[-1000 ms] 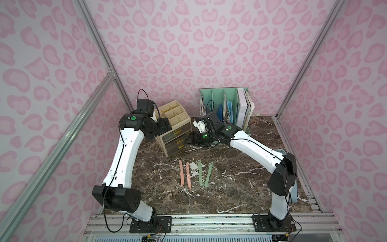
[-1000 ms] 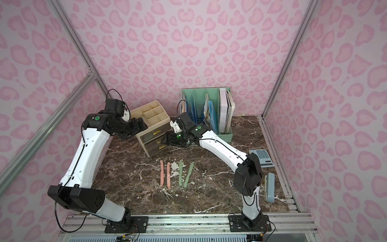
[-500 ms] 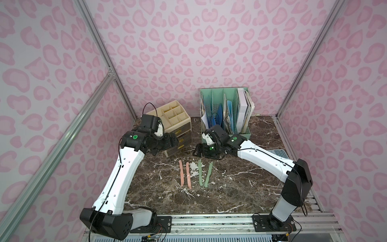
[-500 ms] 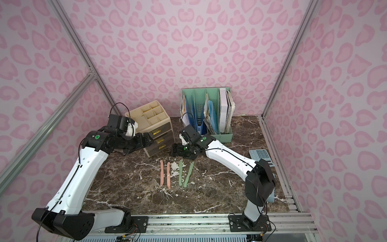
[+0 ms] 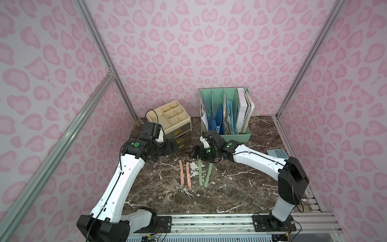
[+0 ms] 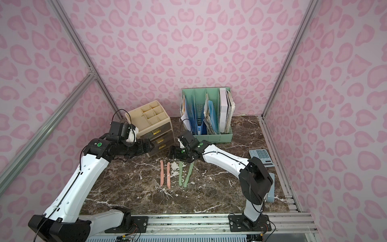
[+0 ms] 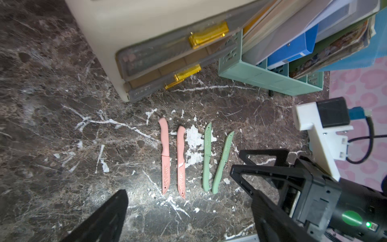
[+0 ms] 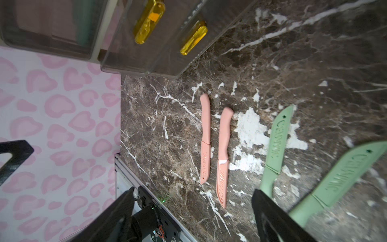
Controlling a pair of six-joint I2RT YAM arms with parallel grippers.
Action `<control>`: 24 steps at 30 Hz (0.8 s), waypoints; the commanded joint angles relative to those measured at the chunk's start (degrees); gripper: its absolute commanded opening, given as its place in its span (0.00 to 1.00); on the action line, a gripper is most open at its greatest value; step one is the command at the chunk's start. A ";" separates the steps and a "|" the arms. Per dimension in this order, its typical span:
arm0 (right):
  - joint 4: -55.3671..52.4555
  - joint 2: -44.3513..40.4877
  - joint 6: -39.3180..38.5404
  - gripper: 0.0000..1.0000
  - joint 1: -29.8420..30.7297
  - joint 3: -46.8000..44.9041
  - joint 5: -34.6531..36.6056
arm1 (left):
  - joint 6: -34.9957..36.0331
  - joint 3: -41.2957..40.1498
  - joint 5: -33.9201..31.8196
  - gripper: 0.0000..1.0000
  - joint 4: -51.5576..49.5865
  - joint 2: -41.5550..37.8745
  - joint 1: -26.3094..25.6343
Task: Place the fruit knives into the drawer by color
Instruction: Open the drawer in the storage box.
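— Knives?
— Four show, side by side on the tabletop: two pink knives and two green knives. The greens' handle ends nearly meet.
— And the tools?
— The right tool hangs over the green knives' far tips, fingers spread wide, holding nothing. The left tool is just as wide and empty. The pink knives lie between the two tools, a little toward the robot's base.
— The drawers?
— The drawer unit stands just beyond the left tool and the file rack behind the right one. A calculator sits well off by the right arm.
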 commanded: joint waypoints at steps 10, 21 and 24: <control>36.61 7.21 17.89 0.87 -2.75 -5.88 -9.55 | -5.16 -0.99 -8.29 0.92 9.48 1.60 3.26; 52.14 12.22 25.77 0.80 -3.51 -7.58 -10.14 | -4.87 7.76 -8.59 0.91 9.58 7.44 4.59; 54.29 13.82 27.59 0.76 -3.63 -7.31 -10.11 | -6.26 8.77 -8.67 0.89 9.20 9.19 5.42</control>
